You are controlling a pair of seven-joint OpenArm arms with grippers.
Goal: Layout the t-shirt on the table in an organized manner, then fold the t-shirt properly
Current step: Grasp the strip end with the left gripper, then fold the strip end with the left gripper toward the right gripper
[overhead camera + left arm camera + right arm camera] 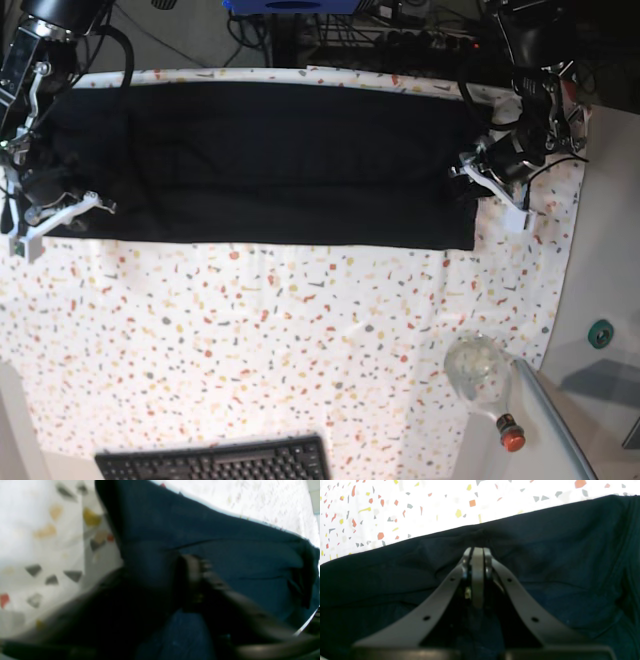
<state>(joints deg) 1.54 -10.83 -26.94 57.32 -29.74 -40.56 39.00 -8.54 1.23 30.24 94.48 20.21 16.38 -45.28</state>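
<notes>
The black t-shirt (pixel 260 160) lies as a long flat band across the far part of the table (pixel 300 340). At the band's left end, my right gripper (pixel 98 205) is shut, and the right wrist view shows its fingertips (pixel 477 551) pinching a puckered fold of the t-shirt (pixel 557 555) near its edge. My left gripper (pixel 470 172) is at the band's right end. In the blurred left wrist view its dark fingers (pixel 195 567) are still apart, closing on the t-shirt (pixel 200 525), with cloth bunched between them.
A black keyboard (pixel 215 462) sits at the table's near edge. A round glass bottle with a red cap (pixel 485 375) lies near the right front corner. Cables and equipment (pixel 400 40) crowd the space behind the table. The table's right edge (pixel 570 250) is close to my left arm.
</notes>
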